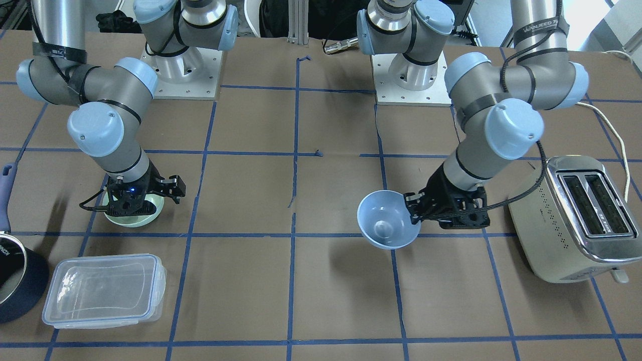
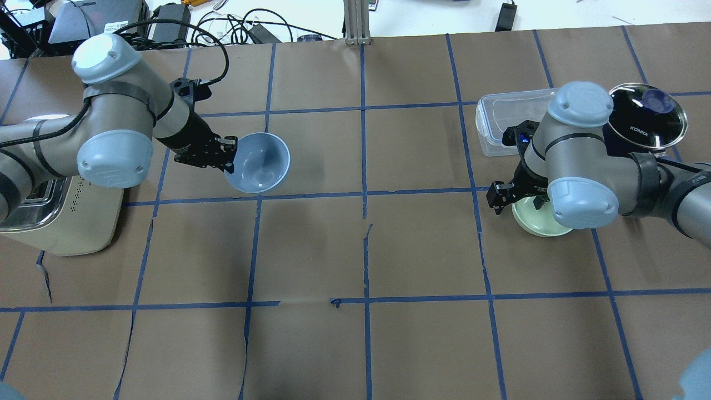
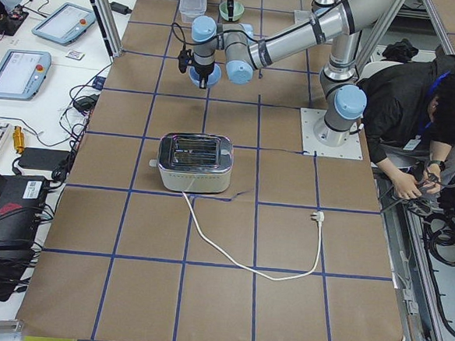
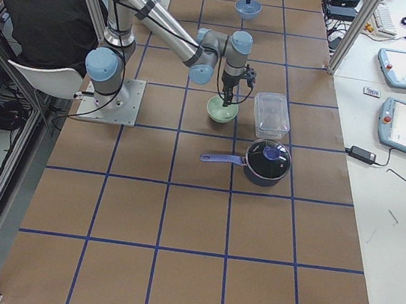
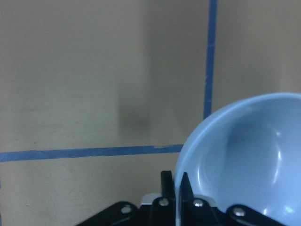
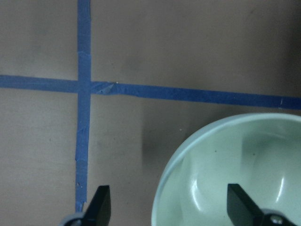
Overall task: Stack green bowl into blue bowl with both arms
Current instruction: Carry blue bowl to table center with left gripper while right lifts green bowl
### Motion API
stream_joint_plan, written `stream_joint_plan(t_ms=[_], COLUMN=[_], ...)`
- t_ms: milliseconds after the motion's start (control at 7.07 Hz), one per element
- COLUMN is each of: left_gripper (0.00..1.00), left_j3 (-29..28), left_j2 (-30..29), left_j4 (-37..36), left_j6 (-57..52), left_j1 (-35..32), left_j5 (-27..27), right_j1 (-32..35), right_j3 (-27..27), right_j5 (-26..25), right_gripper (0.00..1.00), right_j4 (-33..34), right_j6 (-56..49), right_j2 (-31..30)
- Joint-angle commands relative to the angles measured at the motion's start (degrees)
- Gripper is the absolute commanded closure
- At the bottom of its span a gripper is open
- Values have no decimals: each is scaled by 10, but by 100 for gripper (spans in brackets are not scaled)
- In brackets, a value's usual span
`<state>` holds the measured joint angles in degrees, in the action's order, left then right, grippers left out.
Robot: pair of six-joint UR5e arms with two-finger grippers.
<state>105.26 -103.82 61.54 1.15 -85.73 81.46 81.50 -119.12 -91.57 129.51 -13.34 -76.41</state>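
Blue bowl [image 2: 260, 164] aloft, tilted, rim pinched by left gripper [image 5: 175, 186] fingers. Green bowl [image 2: 530, 225] on table [image 2: 361, 344]; right gripper [image 6: 170, 207] fingers spread astride its rim. Risk: glossy rim may slip on closing.

Twin silver-grey arms, the left arm [image 1: 464, 168] and the right arm [image 1: 125, 163], are built of round metal tubes with bulbous joints under light blue caps [image 1: 512, 128]. Black bands [image 1: 539, 52] strap a black cable [image 2: 226, 58] to the tubes; one band on the left arm carries pale lettering. Each arm rises from a pale square base plate [image 1: 431, 95] dotted with screw holes. The left gripper [image 5: 175, 183] and right gripper [image 6: 170, 205] are black and two-fingered. A blue light [image 1: 131, 190] glows on the right wrist.
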Motion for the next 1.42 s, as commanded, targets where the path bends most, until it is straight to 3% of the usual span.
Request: stream_joint_plan(t_ms=[0,142,708,849,1132,1274], left_gripper=[100,100,100,100,100,69], left_j3=[-5,-2,24,27,38,42], left_j2=[-19,-32,-48,-56,-64,-63], left_j4=[-23,-69,-82,-80,-81,-88], left_j6=[166,213,234,248,250,251], left_j1=[-128,-159,-192,-196,-199,-199], left_j5=[-3,-7,-3,-3,-5,-3], right_j1=[-1,-1,-1,0,13,16], right_j3=[-4,-3,9,33,150,197], right_j5=[-7,-13,-19,-27,-45,-44], right_gripper=[100,100,100,100,100,100], right_j4=[-8,-14,-28,-66,-186,-232], right_j6=[2,2,4,9,59,64], right_j2=[-3,-4,-49,-55,-50,-44])
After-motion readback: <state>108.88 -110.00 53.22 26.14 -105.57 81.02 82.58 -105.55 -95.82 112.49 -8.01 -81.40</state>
